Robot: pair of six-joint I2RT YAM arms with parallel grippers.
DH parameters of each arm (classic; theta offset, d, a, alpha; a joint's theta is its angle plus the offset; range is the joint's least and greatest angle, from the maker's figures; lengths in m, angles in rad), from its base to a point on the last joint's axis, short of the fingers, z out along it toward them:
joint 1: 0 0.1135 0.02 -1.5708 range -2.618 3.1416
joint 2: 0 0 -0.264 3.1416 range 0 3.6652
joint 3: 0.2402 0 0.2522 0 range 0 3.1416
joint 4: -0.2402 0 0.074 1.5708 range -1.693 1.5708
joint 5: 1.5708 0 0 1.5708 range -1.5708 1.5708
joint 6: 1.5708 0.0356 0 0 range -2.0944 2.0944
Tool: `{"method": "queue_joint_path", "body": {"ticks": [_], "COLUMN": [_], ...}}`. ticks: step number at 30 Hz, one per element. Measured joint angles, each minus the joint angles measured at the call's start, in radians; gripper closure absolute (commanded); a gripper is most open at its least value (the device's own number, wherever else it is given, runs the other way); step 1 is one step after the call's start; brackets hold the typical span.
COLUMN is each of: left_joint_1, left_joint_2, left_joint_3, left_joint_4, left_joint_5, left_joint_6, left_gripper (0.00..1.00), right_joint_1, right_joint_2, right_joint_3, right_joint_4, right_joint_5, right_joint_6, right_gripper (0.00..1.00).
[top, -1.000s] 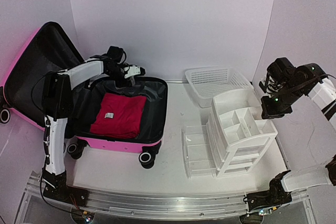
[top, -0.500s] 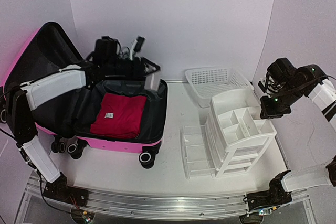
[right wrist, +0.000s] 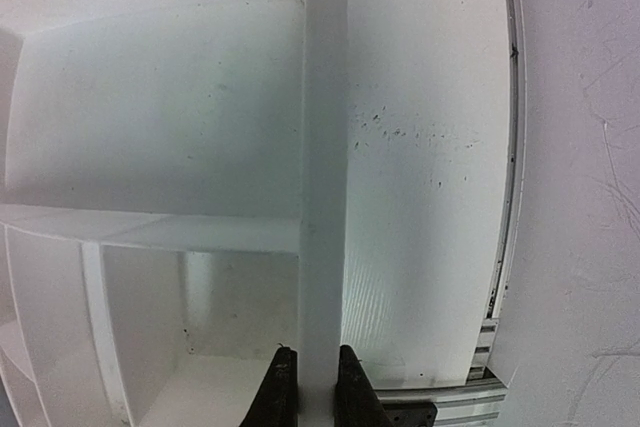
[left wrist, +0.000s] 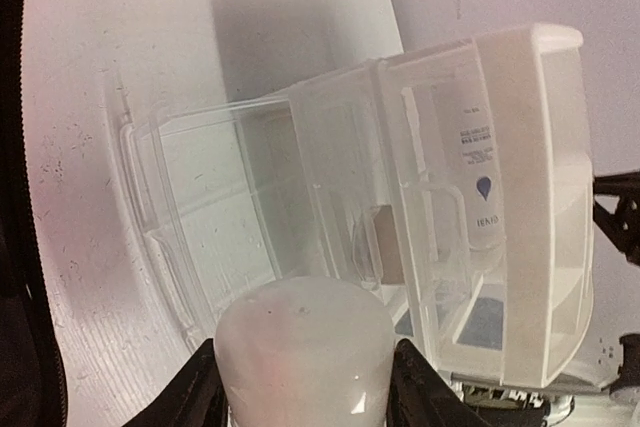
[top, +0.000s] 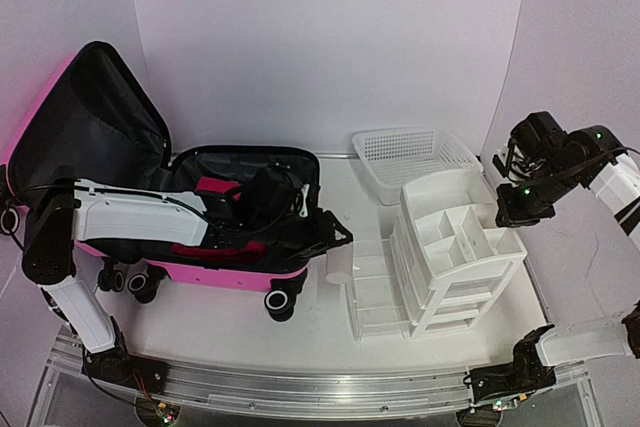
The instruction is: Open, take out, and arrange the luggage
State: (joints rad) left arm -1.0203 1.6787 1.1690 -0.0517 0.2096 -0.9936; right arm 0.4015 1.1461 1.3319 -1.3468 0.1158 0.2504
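Note:
The luggage (top: 105, 137), a hot-pink suitcase with black lining, lies open at the left with its lid propped up. My left arm reaches across it. My left gripper (top: 338, 250) (left wrist: 303, 352) is shut on a white round-topped bottle (top: 340, 272) (left wrist: 305, 332), held just past the suitcase's right edge over the front of a pulled-out clear drawer (top: 378, 292) (left wrist: 230, 187). A red garment (top: 215, 187) in the suitcase is mostly hidden by the arm. My right gripper (top: 512, 215) (right wrist: 315, 352) is shut on the thin right rim of the white drawer organizer (top: 460, 247) (right wrist: 322, 147).
A white mesh basket (top: 410, 152) stands behind the organizer at the back. The organizer's (left wrist: 520, 147) clear drawers hold a small labelled tube (left wrist: 478, 177). The suitcase's black wheels (top: 280, 301) face the table's front.
My left arm has swung from the back of the suitcase down and to the right, carrying the white bottle to the pulled-out drawer. The right arm has not moved.

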Motion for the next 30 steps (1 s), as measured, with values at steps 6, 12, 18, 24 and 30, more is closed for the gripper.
{"method": "queue_joint_path", "body": {"ticks": [6,12,18,24,30], "left_joint_1": [-0.038,-0.073,-0.113,-0.12,-0.119], "left_joint_2": [0.087,0.234,0.32,0.312,0.196], "left_joint_3": [0.033,0.138,0.189,0.192,0.131], "left_joint_4": [0.014,0.029,0.027,0.034,0.036], "left_joint_5": [-0.129,-0.144,-0.141,-0.133,-0.124], "left_joint_6": [-0.074,-0.123,-0.108,-0.012,0.192], "left_gripper": [0.69,0.6,0.25,0.26,0.61], "right_joint_1": [0.0,0.0,0.0,0.0,0.0], "right_joint_2": [-0.008,-0.009,-0.011,-0.013,-0.015], "right_joint_3": [-0.006,-0.008,-0.011,-0.013,-0.015], "right_joint_4": [0.005,0.007,0.012,0.013,0.015], "right_joint_5": [-0.002,-0.004,-0.003,-0.006,-0.006], "right_joint_6": [0.0,0.001,0.002,0.002,0.002], "right_gripper": [0.89,0.89,0.89,0.89,0.89]}}
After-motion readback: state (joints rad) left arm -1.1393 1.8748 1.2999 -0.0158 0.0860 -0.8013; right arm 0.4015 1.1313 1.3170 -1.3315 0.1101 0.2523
